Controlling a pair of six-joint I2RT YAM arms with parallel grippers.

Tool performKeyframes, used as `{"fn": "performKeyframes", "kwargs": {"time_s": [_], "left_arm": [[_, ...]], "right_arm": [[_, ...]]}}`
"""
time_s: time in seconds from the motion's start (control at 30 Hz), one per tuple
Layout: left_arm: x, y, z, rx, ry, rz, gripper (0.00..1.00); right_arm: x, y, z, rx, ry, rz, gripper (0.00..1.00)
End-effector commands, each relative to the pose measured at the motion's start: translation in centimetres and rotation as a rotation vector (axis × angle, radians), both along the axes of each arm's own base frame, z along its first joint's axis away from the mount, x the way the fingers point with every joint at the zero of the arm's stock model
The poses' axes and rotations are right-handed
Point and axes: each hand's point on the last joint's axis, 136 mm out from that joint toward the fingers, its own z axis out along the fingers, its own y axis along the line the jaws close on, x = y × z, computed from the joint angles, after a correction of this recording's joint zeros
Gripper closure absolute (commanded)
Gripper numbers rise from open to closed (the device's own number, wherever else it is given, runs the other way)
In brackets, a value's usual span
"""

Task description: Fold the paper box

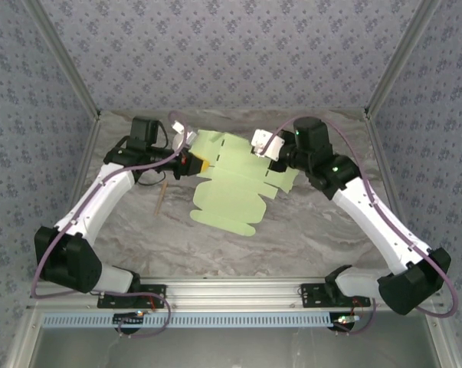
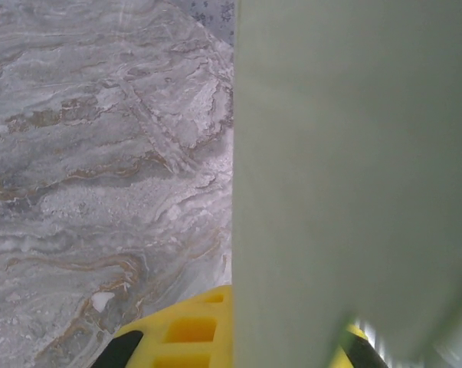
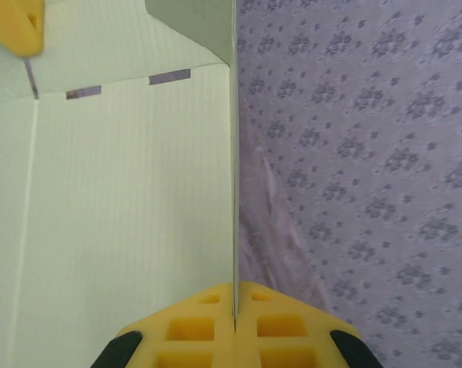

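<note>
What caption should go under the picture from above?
The left gripper and right gripper pinch the left side and the back edge of the pale green paper box sheet over the marbled table.

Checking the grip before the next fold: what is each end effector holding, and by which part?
Both pinch the paper box: the left end effector by its left edge, the right end effector by a panel edge at its back.

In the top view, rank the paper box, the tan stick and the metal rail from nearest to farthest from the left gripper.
1. paper box: pinched in the left gripper, spreading to its right.
2. tan stick: on the table, left of the box.
3. metal rail: along the near edge.
</note>
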Motion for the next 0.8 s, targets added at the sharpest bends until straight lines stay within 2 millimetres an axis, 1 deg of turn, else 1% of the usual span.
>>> {"fn": "performKeyframes", "kwargs": {"time_s": [0.0,0.03,0.2,0.4,0.57,0.77], "left_arm": [[0.0,-0.5,4.3,-0.084,-0.046,-0.024,1.00],[0.1,-0.5,4.4,-0.085,-0.040,-0.021,1.00],[0.5,-0.5,4.3,-0.084,-0.018,-0.006,1.00],[1.0,-0.7,4.1,-0.090,0.011,0.004,1.00],[1.3,-0.7,3.7,-0.089,0.033,0.013,1.00],[1.5,-0.7,3.7,-0.093,0.040,0.019,1.00]], "right_arm": [[1.6,-0.8,-0.1,-0.101,-0.164,-0.089,1.00],[1.5,-0.6,-0.9,-0.120,-0.177,-0.087,1.00],[1.6,-0.2,-1.3,-0.166,-0.272,-0.115,1.00],[1.5,0.3,-1.3,-0.216,-0.381,-0.133,1.00],[1.4,0.4,-1.6,-0.249,-0.427,-0.129,1.00],[1.3,0.6,-2.3,-0.281,-0.464,-0.110,1.00]]}}
